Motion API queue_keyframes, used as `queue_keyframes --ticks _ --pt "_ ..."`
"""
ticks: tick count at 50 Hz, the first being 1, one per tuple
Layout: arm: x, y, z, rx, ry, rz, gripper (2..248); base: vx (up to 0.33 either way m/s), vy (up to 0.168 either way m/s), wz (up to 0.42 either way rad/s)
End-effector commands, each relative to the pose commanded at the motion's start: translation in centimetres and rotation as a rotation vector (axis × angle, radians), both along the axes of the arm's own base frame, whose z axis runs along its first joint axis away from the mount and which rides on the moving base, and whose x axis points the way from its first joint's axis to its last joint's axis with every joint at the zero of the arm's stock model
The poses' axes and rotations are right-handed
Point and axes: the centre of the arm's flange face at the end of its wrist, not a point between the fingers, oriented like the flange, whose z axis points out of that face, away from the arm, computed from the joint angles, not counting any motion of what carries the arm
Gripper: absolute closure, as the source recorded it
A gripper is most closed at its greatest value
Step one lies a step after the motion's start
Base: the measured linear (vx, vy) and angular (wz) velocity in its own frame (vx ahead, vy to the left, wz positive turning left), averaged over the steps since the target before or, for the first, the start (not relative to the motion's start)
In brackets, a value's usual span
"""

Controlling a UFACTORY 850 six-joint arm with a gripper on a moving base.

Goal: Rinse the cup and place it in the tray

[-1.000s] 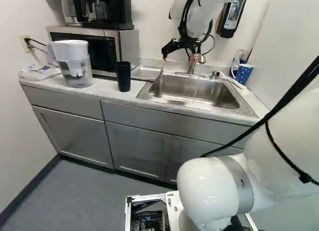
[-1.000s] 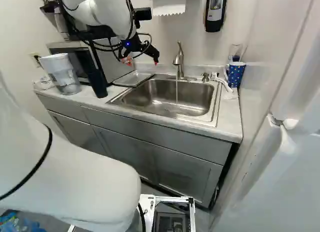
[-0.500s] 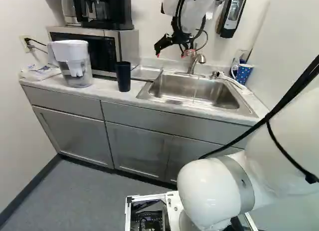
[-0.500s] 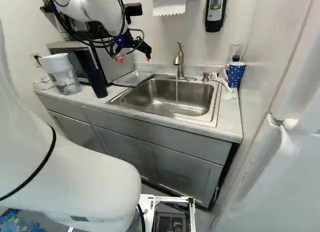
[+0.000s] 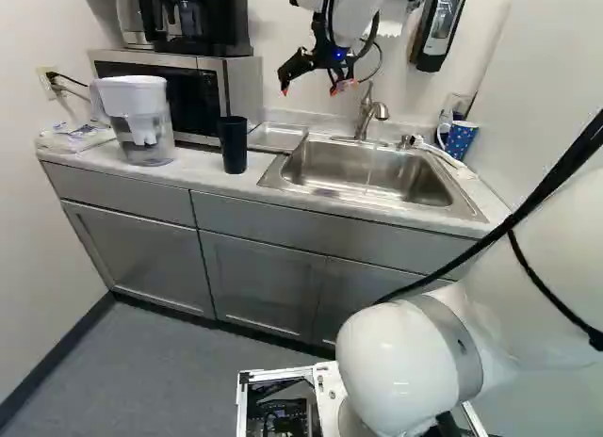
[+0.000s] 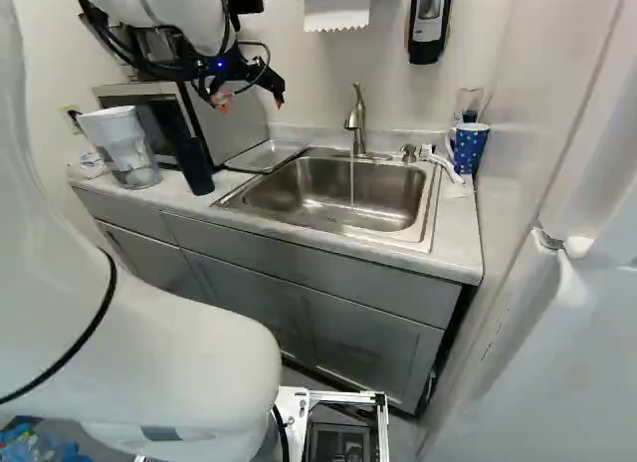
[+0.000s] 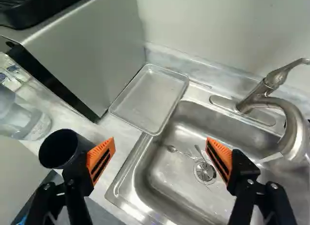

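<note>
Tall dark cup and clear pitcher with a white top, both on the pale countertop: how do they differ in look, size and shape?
The tall dark cup is dark all over, while the clear pitcher has a see-through body. The cup is narrower; the pitcher is wider. The cup shows no handle; the pitcher has one. Both stand on the pale countertop.

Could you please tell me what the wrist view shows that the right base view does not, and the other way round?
Only the wrist view: the sink's drain and what looks like a spoon lying near it.

Only the right base view: the soap dispenser, the paper towel and the blue patterned cup.

Both: the dark cup, metal tray, sink, faucet, pitcher and the gripper.
</note>
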Motion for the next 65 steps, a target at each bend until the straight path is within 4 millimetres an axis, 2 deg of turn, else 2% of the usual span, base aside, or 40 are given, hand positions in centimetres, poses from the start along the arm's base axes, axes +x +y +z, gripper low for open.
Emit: queue_keyframes --ticks 5,65 --pt "0.0 0.7 0.6 0.002 -0.011 0.015 3 0.0 0.0 0.0" --pt "2.3 9.8 0.8 0.0 0.001 0.199 3 0.0 0.0 0.0"
